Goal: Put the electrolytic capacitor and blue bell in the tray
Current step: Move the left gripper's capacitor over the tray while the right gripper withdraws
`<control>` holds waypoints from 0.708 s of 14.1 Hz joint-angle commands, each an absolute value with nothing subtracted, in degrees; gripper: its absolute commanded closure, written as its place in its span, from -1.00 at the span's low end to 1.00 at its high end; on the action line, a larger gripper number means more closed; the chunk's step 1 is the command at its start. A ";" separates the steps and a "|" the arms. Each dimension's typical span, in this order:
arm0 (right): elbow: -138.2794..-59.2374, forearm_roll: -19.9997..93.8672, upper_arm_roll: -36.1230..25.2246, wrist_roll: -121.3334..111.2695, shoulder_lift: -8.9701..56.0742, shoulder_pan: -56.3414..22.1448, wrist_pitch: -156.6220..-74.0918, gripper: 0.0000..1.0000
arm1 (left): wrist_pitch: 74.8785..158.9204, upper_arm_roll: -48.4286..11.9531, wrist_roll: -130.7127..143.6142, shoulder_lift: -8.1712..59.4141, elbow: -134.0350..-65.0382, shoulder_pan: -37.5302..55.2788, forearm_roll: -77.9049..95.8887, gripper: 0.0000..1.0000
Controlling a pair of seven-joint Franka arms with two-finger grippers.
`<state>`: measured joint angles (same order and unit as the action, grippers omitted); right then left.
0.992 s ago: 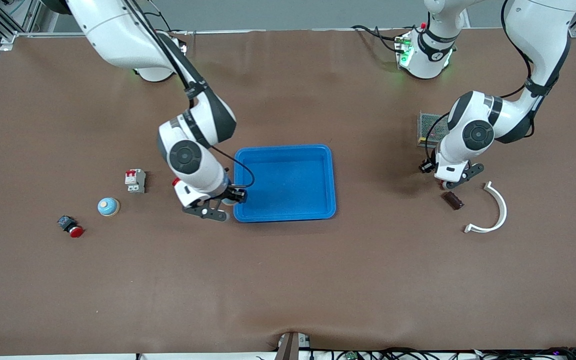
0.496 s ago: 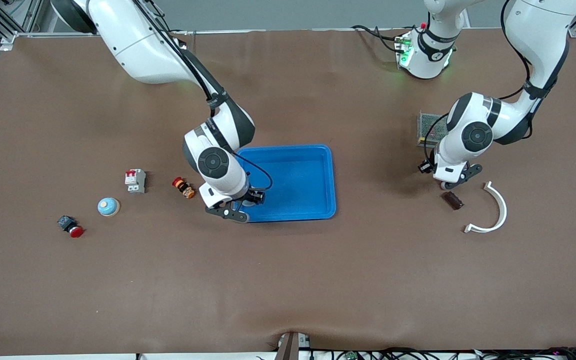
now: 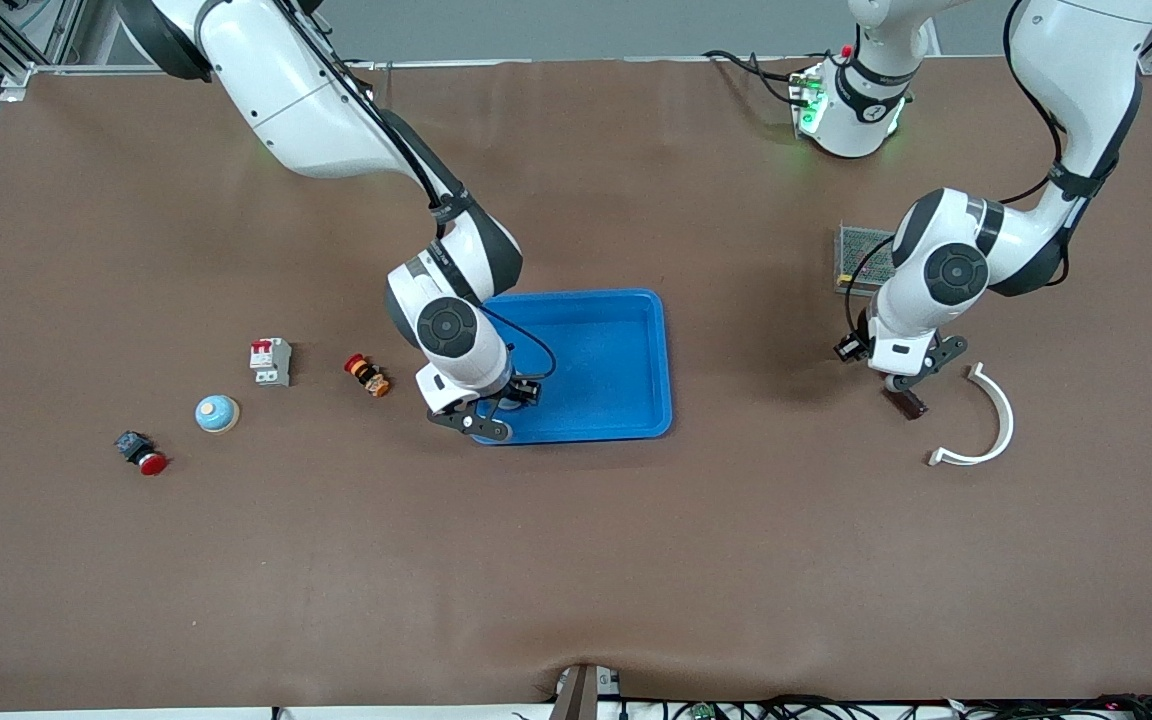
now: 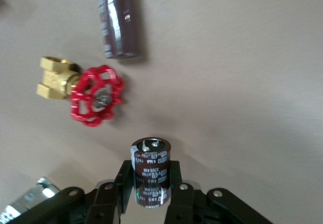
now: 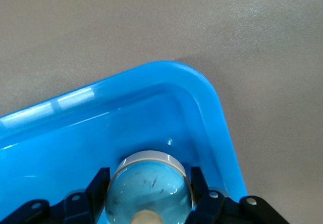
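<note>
Right gripper (image 5: 149,193) holds bell (image 5: 150,186) inside tray (image 5: 217,118) corner — seemingly near rim.

The right gripper (image 3: 503,412) has carried the blue bell (image 5: 150,191) over the tray (image 3: 626,420); the left gripper's (image 4: 151,196) jaws closed on the electrolytic capacitor (image 4: 150,176).

in the front view the right gripper (image 3: 489,408) hid whatever it gripped over the tray (image 3: 626,425). the mesh box (image 3: 858,255) sat partly hidden by the left arm. in the left wrist view, a silver object (image 4: 22,206) was cut off at the edge.
</note>
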<state>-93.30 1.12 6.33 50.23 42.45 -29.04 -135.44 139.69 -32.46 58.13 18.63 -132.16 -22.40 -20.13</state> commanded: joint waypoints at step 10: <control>-90.71 0.53 5.71 52.83 43.42 -29.80 -134.83 -1.00 | 131.92 -47.46 78.64 19.77 -121.47 -19.88 -19.86 1.00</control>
